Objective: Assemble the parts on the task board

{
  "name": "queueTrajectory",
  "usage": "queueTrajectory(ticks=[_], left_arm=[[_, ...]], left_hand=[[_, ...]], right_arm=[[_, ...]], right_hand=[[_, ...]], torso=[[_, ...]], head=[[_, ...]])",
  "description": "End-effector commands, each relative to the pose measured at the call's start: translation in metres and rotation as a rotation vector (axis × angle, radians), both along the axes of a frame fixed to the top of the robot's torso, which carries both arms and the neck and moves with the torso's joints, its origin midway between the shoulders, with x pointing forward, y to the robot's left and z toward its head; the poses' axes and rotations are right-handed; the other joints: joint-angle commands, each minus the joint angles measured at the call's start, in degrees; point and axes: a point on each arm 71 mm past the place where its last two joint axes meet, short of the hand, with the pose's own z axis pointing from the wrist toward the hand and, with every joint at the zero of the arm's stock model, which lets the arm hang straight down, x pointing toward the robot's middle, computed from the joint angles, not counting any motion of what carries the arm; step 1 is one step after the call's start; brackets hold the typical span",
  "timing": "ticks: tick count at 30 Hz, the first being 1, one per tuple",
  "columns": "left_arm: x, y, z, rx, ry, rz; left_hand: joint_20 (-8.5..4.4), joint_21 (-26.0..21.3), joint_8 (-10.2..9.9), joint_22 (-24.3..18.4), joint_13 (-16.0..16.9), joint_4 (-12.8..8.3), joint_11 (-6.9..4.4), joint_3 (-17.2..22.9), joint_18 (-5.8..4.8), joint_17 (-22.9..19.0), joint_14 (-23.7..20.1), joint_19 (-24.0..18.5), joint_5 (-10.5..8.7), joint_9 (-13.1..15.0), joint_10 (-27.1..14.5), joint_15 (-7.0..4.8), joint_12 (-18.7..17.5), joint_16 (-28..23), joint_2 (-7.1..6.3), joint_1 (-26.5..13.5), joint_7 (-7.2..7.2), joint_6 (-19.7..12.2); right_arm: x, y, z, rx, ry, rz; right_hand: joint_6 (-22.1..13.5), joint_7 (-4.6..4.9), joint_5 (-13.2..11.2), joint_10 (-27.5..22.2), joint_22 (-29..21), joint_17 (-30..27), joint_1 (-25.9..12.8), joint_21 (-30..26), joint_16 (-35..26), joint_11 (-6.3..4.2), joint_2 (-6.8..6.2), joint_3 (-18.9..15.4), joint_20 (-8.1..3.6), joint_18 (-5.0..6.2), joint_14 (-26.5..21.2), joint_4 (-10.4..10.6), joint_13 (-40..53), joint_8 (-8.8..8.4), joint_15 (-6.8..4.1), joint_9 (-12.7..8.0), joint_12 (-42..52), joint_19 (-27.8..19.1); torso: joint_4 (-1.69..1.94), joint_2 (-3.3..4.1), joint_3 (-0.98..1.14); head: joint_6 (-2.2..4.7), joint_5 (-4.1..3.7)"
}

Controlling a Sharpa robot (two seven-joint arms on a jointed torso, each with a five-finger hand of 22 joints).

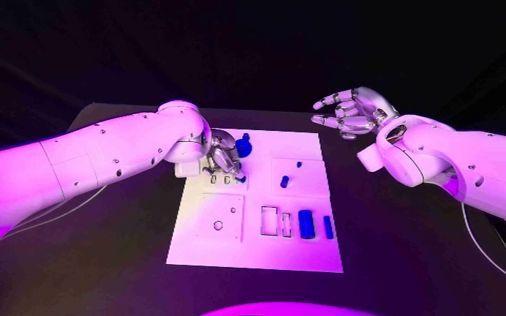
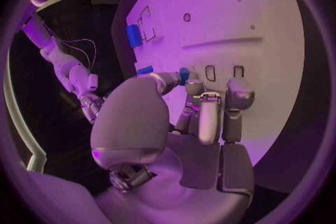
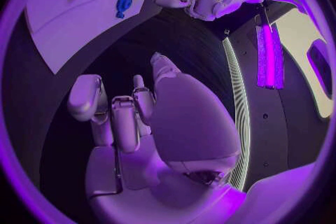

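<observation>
The white task board (image 1: 258,246) lies in the middle of the black table. My left hand (image 1: 222,156) is low over the board's far left part, fingers pointing down beside two small slots (image 2: 210,73). It pinches a small blue part (image 2: 183,74) between thumb and a finger, the same part (image 1: 240,178) as at the fingertips in the head view. A larger blue part (image 1: 243,145) stands just behind that hand. My right hand (image 1: 353,113) hovers partly open, fingers loosely curled, above the table off the board's far right corner, holding nothing.
Loose on the board are a tiny blue part (image 1: 298,164), a blue peg (image 1: 284,181), a blue block (image 1: 306,224) and a thin blue bar (image 1: 328,226). Two empty rectangular recesses (image 1: 269,220) lie left of the block. A round hole (image 1: 217,224) sits near left.
</observation>
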Motion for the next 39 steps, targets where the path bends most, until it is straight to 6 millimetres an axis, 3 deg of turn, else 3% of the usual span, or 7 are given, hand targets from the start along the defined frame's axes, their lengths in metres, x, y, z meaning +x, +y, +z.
queueTrajectory(ticks=[1,11,14,18,25,35,39], left_arm=[[-0.001,0.0,0.0,-0.016,0.02,0.001],[-0.002,0.008,0.002,-0.119,0.048,0.085],[-0.004,0.015,0.005,-0.146,0.039,0.117],[-0.005,0.022,0.008,-0.149,0.004,0.136],[-0.008,0.034,0.012,-0.105,-0.114,0.163],[-0.016,0.038,0.01,-0.018,-0.252,0.133],[-0.018,0.036,0.007,0.002,-0.279,0.122]], left_hand=[[-0.21,0.4,0.4,0.2,0.3,-9.3,0.22,9.8,-0.44,4.1,1.9,-0.3,1.78,3.1,0.5,0.01,-0.1,0.4,-0.21,-1.6,0.03,0.5],[-1.12,2.9,1.3,4.4,4.1,-14.7,-0.87,12.7,-1.1,6.0,3.0,2.6,15.3,4.7,4.8,-1.03,2.5,1.1,-1.7,-7.4,-0.99,3.4],[-1.63,3.9,1.8,6.3,6.1,-16.1,-1.48,13.1,-1.44,7.4,3.7,4.0,20.62,5.2,6.9,-1.62,3.9,1.7,-2.3,-9.6,-1.63,4.6],[-2.09,4.6,2.3,7.7,7.2,-17.3,-1.95,13.3,-1.71,8.3,4.1,5.0,24.28,5.6,8.2,-2.1,4.5,2.1,-2.63,-11.2,-2.13,5.5],[-2.65,5.7,2.9,10.1,9.0,-18.4,-2.53,13.6,-2.18,9.0,4.4,6.8,27.63,6.0,10.0,-2.63,5.7,2.4,-2.69,-12.9,-2.72,6.5],[-3.04,6.2,3.5,11.3,10.0,-19.3,-2.9,14.4,-2.41,9.6,4.6,7.8,29.06,6.4,11.0,-2.99,6.5,2.7,-2.71,-14.2,-3.08,6.9],[-3.12,6.3,3.7,11.6,10.3,-19.5,-2.98,14.5,-2.46,9.9,4.7,7.9,29.54,6.5,11.3,-3.06,6.8,2.8,-2.74,-14.5,-3.17,7.0]], right_arm=[[0.0,0.001,0.0,-0.007,0.0,0.02],[0.0,0.001,-0.001,-0.008,0.001,0.018],[0.001,0.0,-0.001,-0.009,0.002,0.017],[0.001,-0.001,-0.001,-0.011,0.002,0.014],[0.002,-0.003,-0.002,-0.016,0.0,0.006],[0.002,-0.006,-0.002,-0.026,-0.008,-0.003],[0.002,-0.007,-0.002,-0.029,-0.01,-0.004]], right_hand=[[-0.4,0.13,0.2,-0.4,0.0,2.4,0.3,-0.2,-0.2,0.02,0.02,0.4,0.05,0.54,2.8,0.0,0.0,0.25,-0.18,0.0,-0.3,-0.2],[-0.4,0.13,0.2,-0.4,0.0,2.4,0.3,-0.2,-0.2,0.02,0.02,0.4,0.05,0.54,2.8,0.0,0.0,0.25,-0.18,0.0,-0.3,-0.2],[-0.4,0.13,0.2,-0.4,0.0,2.4,0.3,-0.2,-0.2,0.02,0.02,0.4,0.05,0.54,2.8,0.0,0.0,0.25,-0.18,0.0,-0.3,-0.2],[-0.5,0.13,0.4,-0.4,-0.1,2.3,0.2,-0.3,-0.2,0.02,-0.02,0.5,0.05,0.55,2.8,0.0,0.0,0.32,-0.19,0.0,-0.3,-0.2],[-0.5,0.13,0.4,-0.5,-0.1,2.2,0.2,-0.4,-0.3,0.02,-0.05,0.5,0.05,0.58,2.7,0.0,-0.1,0.34,-0.19,0.0,-0.4,-0.2],[-0.7,0.14,1.1,-0.7,-0.3,1.8,0.1,-0.8,-0.5,0.02,-0.23,0.6,0.04,0.64,2.7,0.0,-0.3,0.45,-0.19,0.0,-0.5,-0.4],[-0.7,0.14,1.1,-0.7,-0.3,1.8,0.1,-0.8,-0.5,0.02,-0.23,0.6,0.04,0.64,2.7,0.0,-0.3,0.45,-0.19,0.0,-0.5,-0.4]], torso=[[-0.03,-0.01,-0.02],[0.09,-0.06,-0.01],[0.15,-0.12,0.0],[0.24,-0.15,0.04],[0.54,-0.31,0.07],[1.02,-0.6,0.26],[0.97,-0.59,0.28]], head=[[0.0,0.04],[-0.03,0.24],[-0.12,0.43],[-0.21,0.54],[-0.55,0.5],[-1.13,0.69],[-1.16,0.74]])
